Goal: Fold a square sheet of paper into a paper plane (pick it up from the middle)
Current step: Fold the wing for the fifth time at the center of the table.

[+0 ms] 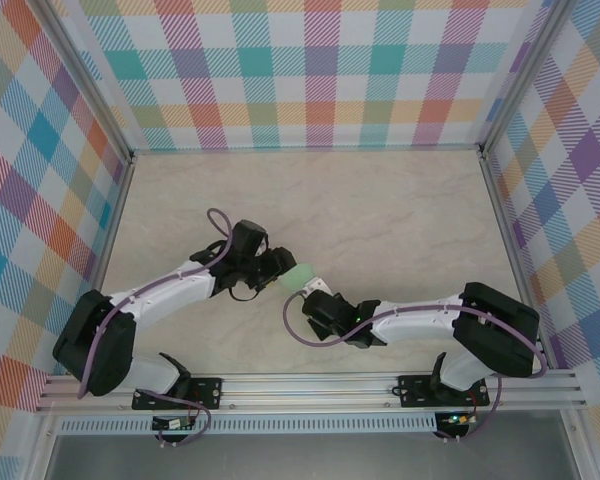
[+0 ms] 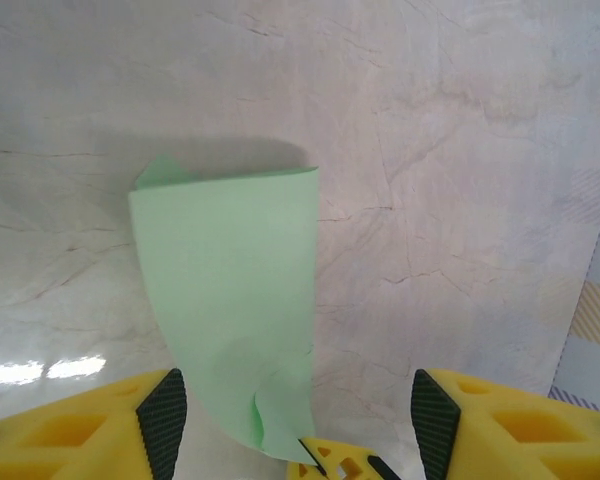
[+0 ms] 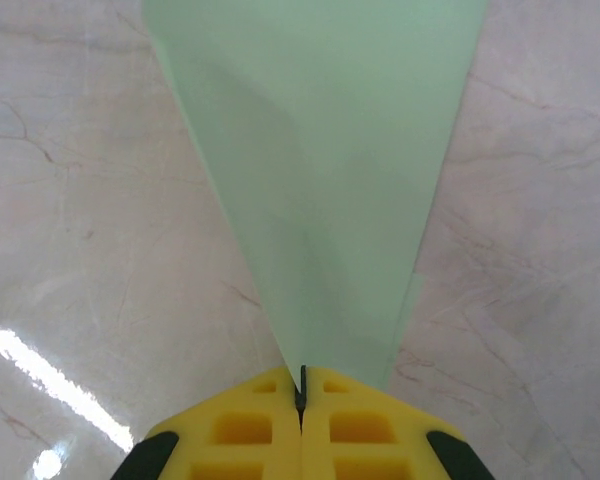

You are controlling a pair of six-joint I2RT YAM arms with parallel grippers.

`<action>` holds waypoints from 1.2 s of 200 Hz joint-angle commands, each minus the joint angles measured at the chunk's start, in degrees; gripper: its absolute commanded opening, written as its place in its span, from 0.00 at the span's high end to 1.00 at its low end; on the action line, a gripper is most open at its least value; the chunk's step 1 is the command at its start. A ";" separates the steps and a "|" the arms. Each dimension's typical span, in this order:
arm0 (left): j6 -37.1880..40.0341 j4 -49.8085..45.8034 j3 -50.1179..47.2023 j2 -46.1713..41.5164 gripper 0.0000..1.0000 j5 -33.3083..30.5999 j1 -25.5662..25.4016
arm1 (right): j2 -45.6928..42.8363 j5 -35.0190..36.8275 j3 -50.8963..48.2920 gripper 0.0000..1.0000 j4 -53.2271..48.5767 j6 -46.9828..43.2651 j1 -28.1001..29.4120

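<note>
One grip carries everything: our right gripper (image 3: 302, 385) is clenched on the folded green paper (image 3: 320, 150), lifted over the table's (image 2: 460, 150) middle, while our left gripper (image 2: 295, 415) hangs released beside it. We judge the floppy sheet could sag, unfolding the crease.
</note>
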 commanded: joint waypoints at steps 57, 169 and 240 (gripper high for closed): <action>-1.63 -4.98 -4.25 -6.49 0.36 -3.81 0.35 | -4.53 -16.01 -6.00 1.00 10.10 6.75 -6.40; -2.85 0.65 -6.49 -6.36 0.36 -1.64 0.35 | -7.27 -38.50 -12.32 1.00 20.67 12.91 -19.93; -3.44 5.09 -8.42 -5.71 0.37 0.05 0.27 | -2.92 -48.08 -12.02 1.00 25.20 18.68 -25.18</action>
